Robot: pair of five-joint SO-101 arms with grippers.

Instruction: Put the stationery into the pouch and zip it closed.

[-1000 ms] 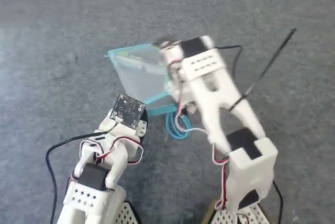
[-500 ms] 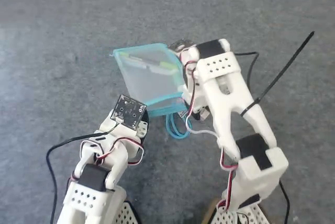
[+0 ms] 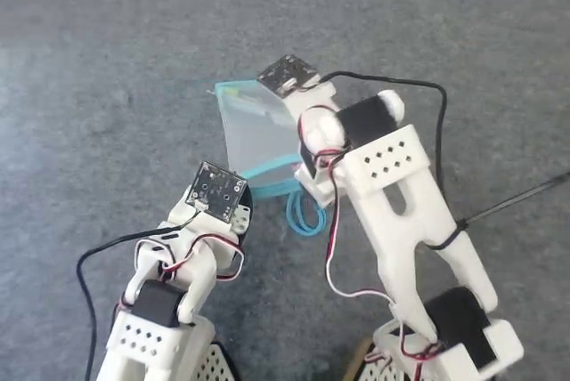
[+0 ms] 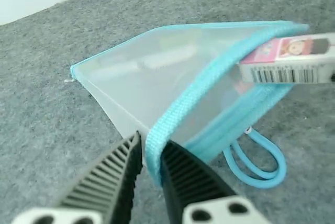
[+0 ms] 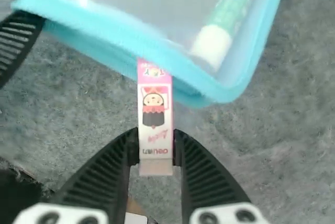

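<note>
— Turquoise fabric edging and a translucent plastic body: where is this flat pouch [image 3: 254, 136]?
— It is on the grey felt-like tabletop [image 3: 98, 78], in front of the two arms and between them. Its zip is open, and the mouth is turned toward the arms.
— What about the left tool [image 4: 151, 148]?
— Its two black ribbed fingers are pressed together on the turquoise edge of the pouch [image 4: 152, 72], at one end of the mouth.
— And the right tool [image 5: 154, 139]?
— It pinches a small pink and white rectangular eraser [image 5: 154, 111]. The far end of the eraser is hidden behind the turquoise lip. In the left wrist view the eraser [image 4: 285, 59] sits in the open mouth, between the two zip edges.
— Is something inside?
— Yes, a green and white stick [image 5: 222, 22] lies inside near a rounded corner, seen through the plastic. What kind of stick it is, I cannot tell.
— And the cord?
— A turquoise loop [image 3: 303, 216] lies on the tabletop, just beside the mouth.
</note>
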